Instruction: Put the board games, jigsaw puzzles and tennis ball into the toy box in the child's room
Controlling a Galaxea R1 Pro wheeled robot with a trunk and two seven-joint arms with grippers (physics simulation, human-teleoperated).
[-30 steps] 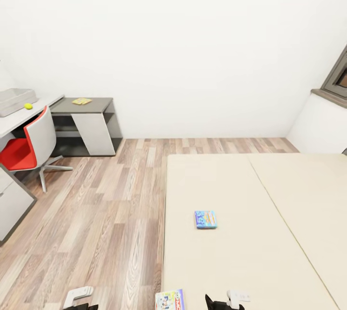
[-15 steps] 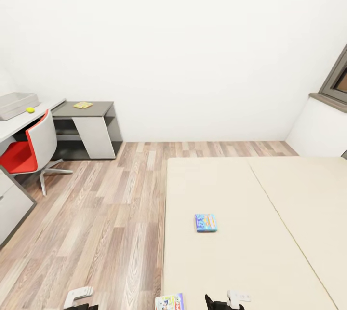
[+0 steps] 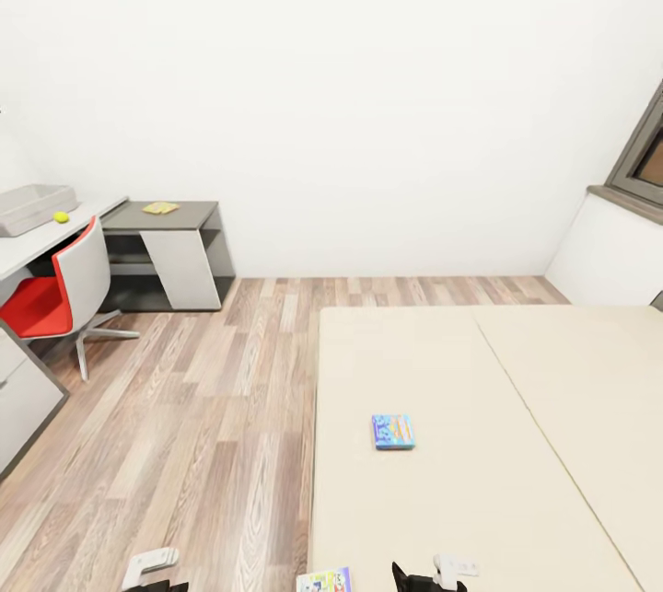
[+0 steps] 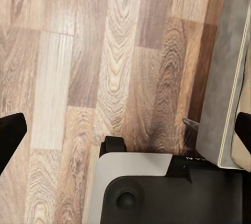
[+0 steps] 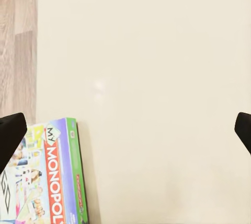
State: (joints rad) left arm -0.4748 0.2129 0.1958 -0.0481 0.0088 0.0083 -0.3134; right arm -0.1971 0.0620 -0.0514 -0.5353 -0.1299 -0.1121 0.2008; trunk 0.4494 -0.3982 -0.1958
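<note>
While spread open, right claw (image 5: 125,130) hovers beside the Monopoly board game (image 5: 47,174).

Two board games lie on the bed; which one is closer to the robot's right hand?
The green-edged Monopoly board game, at the bed's near edge beside the right hand. The small blue board game lies farther up the mattress.
</note>
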